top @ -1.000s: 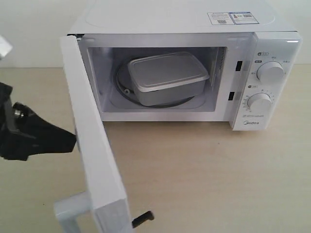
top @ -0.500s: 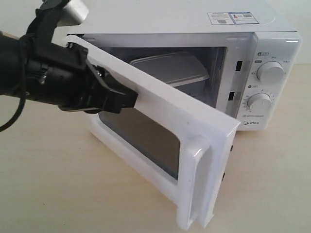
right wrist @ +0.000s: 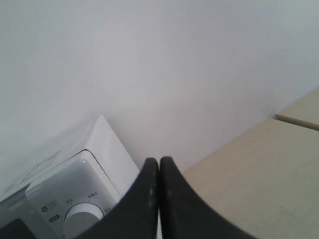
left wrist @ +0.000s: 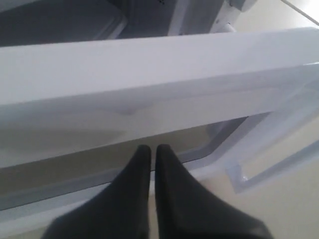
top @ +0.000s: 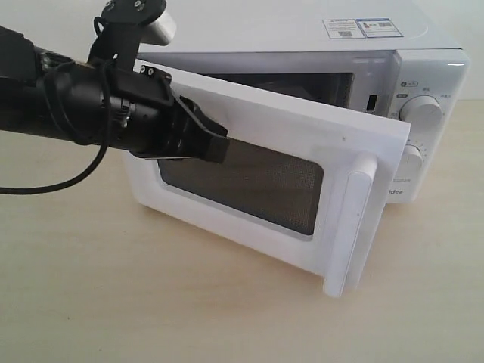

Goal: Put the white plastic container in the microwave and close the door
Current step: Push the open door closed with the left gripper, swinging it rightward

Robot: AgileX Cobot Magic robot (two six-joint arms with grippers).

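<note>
From nine o'clock I hold the left gripper (top: 216, 149), jaws pressed together, against the part-open door (top: 302, 128) of the microwave (top: 287, 34), its badge (top: 396, 191) showing only "idea".

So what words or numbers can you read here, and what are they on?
"idea": low on the front panel of the microwave; the door hides the start of the word.
Print on the stickers on the microwave's top: too small to read.
Labels around the upper dial: too small and blurred to read, in the right wrist view as well.
No other text shows.
</note>
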